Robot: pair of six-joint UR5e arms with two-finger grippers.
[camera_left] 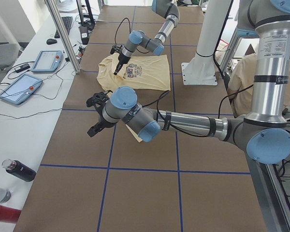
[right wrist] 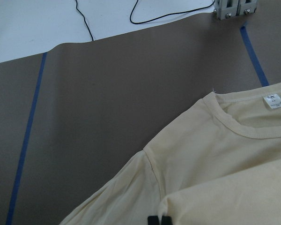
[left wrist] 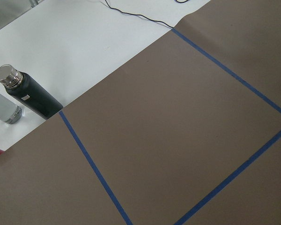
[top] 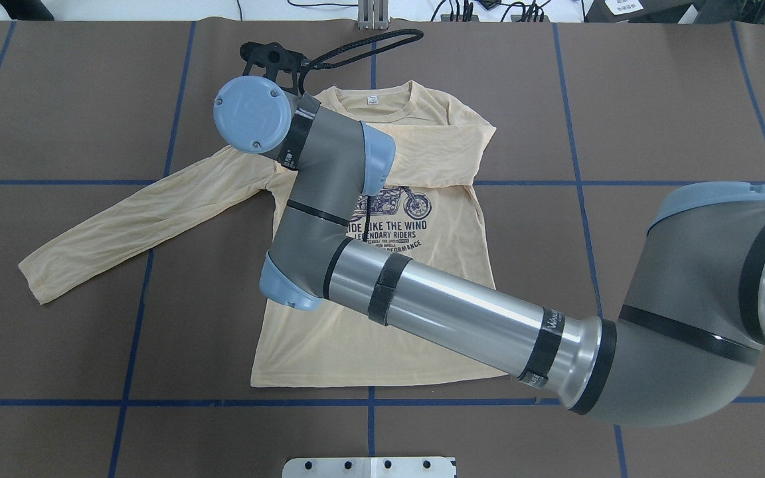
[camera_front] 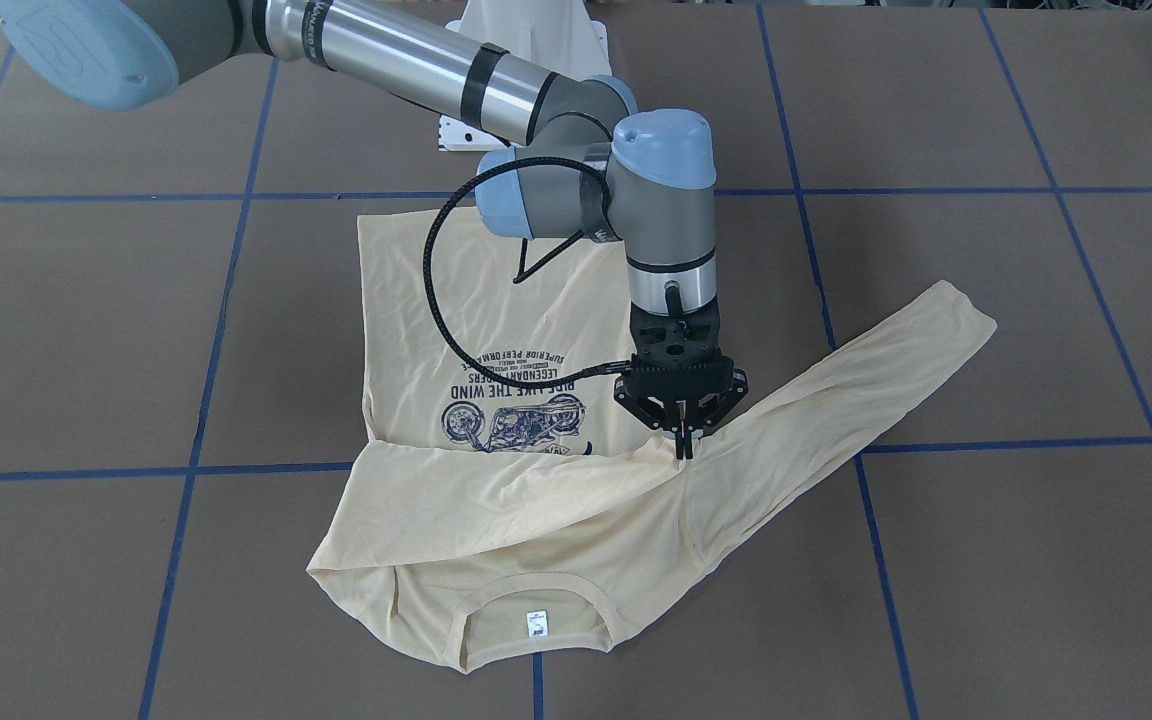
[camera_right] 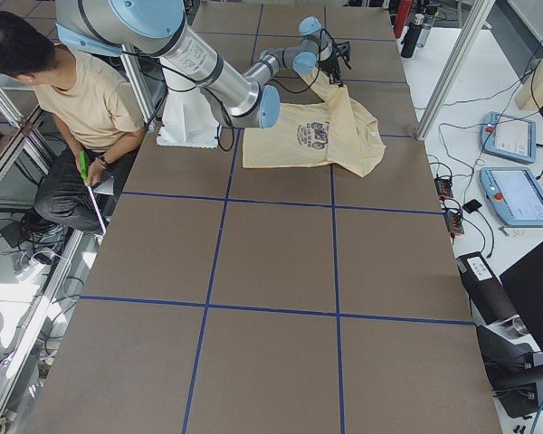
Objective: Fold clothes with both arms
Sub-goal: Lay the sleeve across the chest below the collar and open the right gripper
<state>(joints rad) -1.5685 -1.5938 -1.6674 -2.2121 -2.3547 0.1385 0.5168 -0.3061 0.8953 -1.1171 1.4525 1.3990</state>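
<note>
One T-shirt (camera_front: 406, 300) | right end effector (camera_front: 683, 445) apparently pinching its folded sleeve (camera_front: 496, 495)

From overhead, the right arm (top: 455, 312) hides the shirt's (top: 435, 299) shoulder and half its print (top: 399, 226). We cannot tell how the left gripper's (camera_left: 94, 121) jaws stand; the label's (camera_front: 537, 624) text is too small.

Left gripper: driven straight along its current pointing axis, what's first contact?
Most likely the bare brown paper-covered table, between blue tape lines. The left gripper angles down, away from the cream-yellow long-sleeved T-shirt; its wrist view shows only table ahead, with the black steel-capped bottle off to one side. Clearance unclear.
</note>
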